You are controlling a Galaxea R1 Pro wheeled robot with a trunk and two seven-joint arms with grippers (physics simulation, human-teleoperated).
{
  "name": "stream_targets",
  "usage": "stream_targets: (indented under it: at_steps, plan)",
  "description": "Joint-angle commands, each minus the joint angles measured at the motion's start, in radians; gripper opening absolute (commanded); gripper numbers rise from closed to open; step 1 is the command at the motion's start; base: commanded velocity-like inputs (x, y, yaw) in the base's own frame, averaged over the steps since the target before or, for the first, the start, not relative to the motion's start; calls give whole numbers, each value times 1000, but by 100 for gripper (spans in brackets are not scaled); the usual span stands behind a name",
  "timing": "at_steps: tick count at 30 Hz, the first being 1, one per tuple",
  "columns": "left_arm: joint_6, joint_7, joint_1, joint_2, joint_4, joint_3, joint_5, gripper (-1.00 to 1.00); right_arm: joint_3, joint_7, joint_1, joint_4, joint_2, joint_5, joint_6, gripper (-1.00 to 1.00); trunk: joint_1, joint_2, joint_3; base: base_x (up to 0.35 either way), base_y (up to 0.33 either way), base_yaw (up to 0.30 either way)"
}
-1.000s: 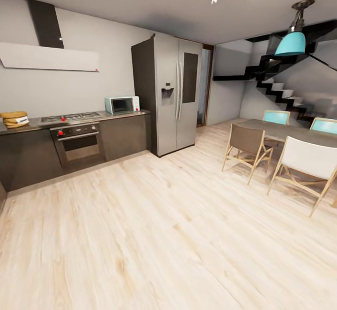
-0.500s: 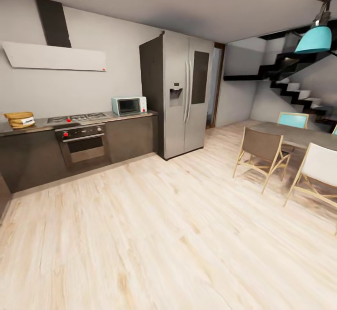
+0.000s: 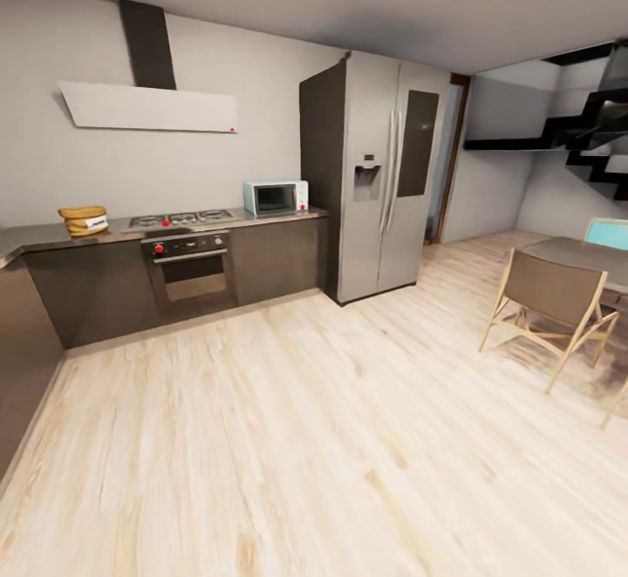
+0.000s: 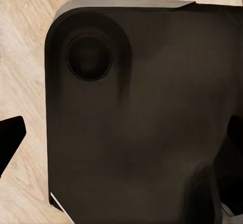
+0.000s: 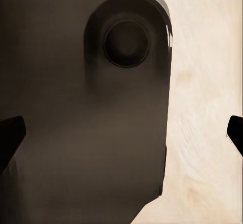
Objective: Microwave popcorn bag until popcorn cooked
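Head view: the popcorn bag [image 3: 84, 220] sits at the left of the frame on the countertop [image 3: 39, 235], left of the gas hob [image 3: 181, 219]. The microwave [image 3: 276, 197] stands on the same worktop toward the centre, just beside the tall steel fridge [image 3: 384, 176], door shut. A built-in oven [image 3: 187, 265] lies below the hob; a chair [image 3: 551, 307] and table edge sit at the right. Open wood floor [image 3: 288, 437] separates the robot from the cabinets.

Left wrist view: a dark rounded body of the robot [image 4: 147, 112] over pale floor; dark finger tips show at both frame edges, the jaws look spread with nothing between them.

Right wrist view: the same arrangement, tips apart at the edges, nothing held.

Judgement: this is the approach. Driving toward the left end of the counter and stopping square to the bag should leave 1 arm an easy reach.
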Motion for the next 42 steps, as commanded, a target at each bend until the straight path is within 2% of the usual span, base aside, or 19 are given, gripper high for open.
stream_targets:
  at_steps: [1,42]
  plan:
    - [-2,0,-1,0,0,0,7,100,0,-1,0,0,0,0,-4,100,1,0,-1,332,0,57]
    - [2,3,-1,-2,0,2,7,100,2,-1,0,0,-2,1,-4,100,1,0,-1,332,0,2]
